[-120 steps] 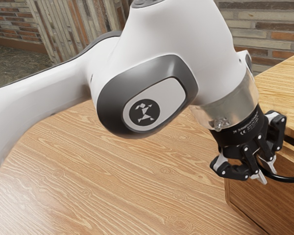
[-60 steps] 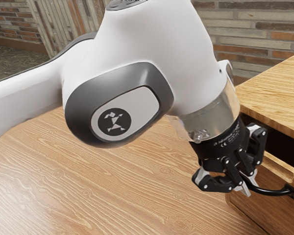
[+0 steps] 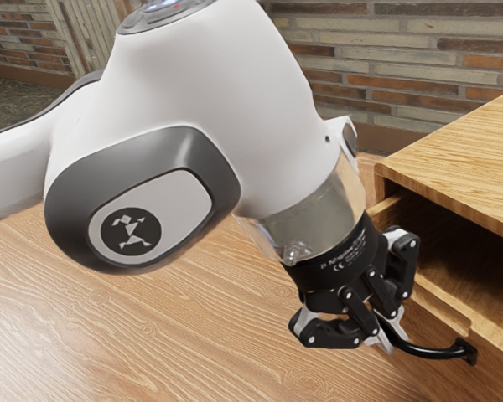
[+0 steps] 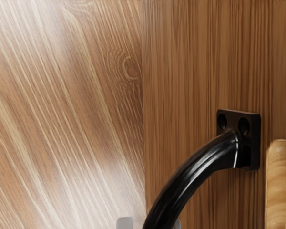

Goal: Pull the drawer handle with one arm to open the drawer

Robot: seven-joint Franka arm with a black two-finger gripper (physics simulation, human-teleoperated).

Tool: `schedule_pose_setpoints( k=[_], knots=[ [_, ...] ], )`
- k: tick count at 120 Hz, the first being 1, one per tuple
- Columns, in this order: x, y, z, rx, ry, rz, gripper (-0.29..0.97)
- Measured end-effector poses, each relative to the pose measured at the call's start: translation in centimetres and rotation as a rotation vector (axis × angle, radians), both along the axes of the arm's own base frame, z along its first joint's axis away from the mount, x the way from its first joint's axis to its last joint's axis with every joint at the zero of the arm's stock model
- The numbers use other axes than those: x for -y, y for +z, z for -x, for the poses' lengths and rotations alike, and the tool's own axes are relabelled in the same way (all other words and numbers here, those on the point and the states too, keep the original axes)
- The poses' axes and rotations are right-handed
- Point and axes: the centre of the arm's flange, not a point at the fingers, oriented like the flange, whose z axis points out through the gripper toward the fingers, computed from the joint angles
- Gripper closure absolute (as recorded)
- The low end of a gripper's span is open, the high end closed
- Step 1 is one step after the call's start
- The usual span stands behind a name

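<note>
In the exterior view, at lower right, the gripper (image 3: 375, 337) is pinching the black handle (image 3: 432, 352), and the drawer (image 3: 453, 306) is standing partly out of the cabinet (image 3: 461, 167).

In the wrist view, the handle is arching from its bracket (image 4: 238, 138), right of centre on the drawer front (image 4: 190, 71).

The pulling step seems underway. The next move calls for a straight outward draw with a firm grip.

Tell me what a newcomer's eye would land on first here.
The bulky white arm dominates the exterior view, reaching down from the left. At its tip the gripper clasps the black handle of a wooden drawer standing partly open under the cabinet top.
</note>
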Motion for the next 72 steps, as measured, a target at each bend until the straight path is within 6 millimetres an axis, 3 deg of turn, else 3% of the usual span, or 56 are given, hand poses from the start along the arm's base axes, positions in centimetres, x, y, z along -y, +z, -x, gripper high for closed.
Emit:
schedule_pose_setpoints(
  k=[72],
  knots=[
    [-0.7,0.0,3.5,0.002,0.001,0.001,0.79]
  ],
)
